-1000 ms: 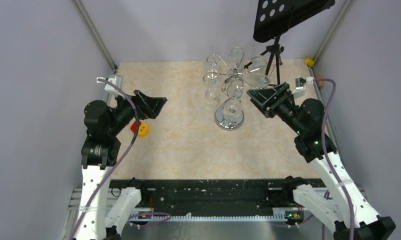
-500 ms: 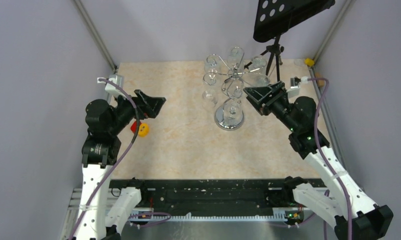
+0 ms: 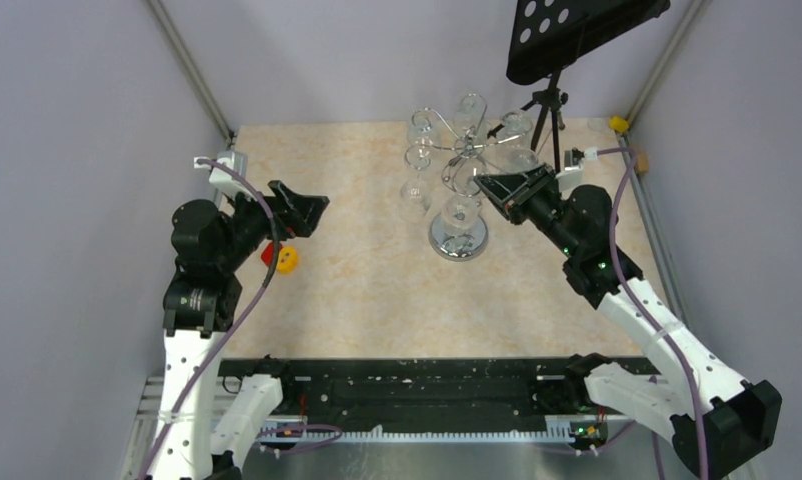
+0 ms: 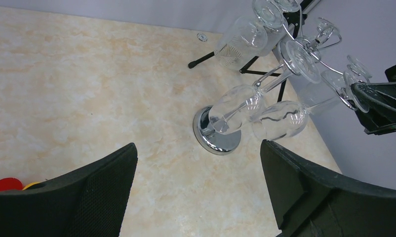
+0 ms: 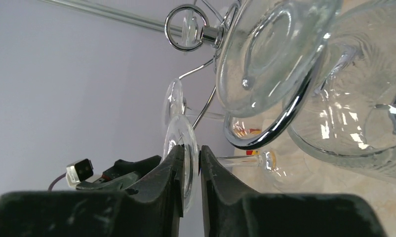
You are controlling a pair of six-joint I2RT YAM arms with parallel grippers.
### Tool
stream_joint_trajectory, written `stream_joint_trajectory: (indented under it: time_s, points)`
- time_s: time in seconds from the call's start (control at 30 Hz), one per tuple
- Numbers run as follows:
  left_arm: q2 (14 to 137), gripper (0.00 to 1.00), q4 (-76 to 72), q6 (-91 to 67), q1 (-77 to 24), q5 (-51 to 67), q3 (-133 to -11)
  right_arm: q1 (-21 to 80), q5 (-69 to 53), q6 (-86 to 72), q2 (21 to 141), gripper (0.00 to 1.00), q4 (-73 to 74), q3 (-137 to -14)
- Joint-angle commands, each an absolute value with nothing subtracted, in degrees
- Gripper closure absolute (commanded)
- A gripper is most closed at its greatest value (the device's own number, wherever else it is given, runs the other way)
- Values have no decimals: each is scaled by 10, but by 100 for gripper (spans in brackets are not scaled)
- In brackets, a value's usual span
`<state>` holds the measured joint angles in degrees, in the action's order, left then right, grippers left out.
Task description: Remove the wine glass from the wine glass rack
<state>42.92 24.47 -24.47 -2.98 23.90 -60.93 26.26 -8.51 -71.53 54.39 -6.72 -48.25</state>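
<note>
Altogether, two arms are reaching over one tabletop point(image 3: 357, 300), a flat slab printed in beige and cream marbling, and pale lilac-grey walls are closing it in on three sides. One wine glass rack point(image 3: 465, 152) is standing toward the far right of it: shiny silver wire, curled scroll arms spreading from a central post, a round chrome base mirroring the glass above. Clear stemmed glasses are hanging bowl-down from the scrolls. At least five are showing, but the transparent bowls are overlapping too much for a sure count, and one far bowl is carrying a cut pattern. The right arm's fingers point(image 5: 169, 197), matte black and blunt, are pinching the thin round foot of one wine glass point(image 4: 280, 121) on the rack's near side, with hardly a gap between them; that glass is hanging in its scroll, smooth bowl tilting toward the base. The left arm's fingers point(image 4: 102, 192) are standing wide apart, gripping nothing, well away from the rack. One small red-and-yellow object point(image 3: 283, 258) is lying beside the left arm. One black music stand point(image 3: 577, 30), with a perforated desk and tripod legs, is standing behind the rack.
</note>
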Motion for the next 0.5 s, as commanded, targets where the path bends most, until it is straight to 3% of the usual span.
stream_joint_trajectory:
  time_s: [0.0, 0.33, 0.47]
  points:
    - [421, 2, 236, -232, -27, 223, -616, 283, -42, -684, 541, 86, -38, -516]
    - [419, 2, 239, -229, -28, 216, -616, 289, -13, -663, 527, 99, -16, -528]
    - [417, 2, 241, -226, -28, 207, -614, 293, -8, -654, 524, 95, -11, -534]
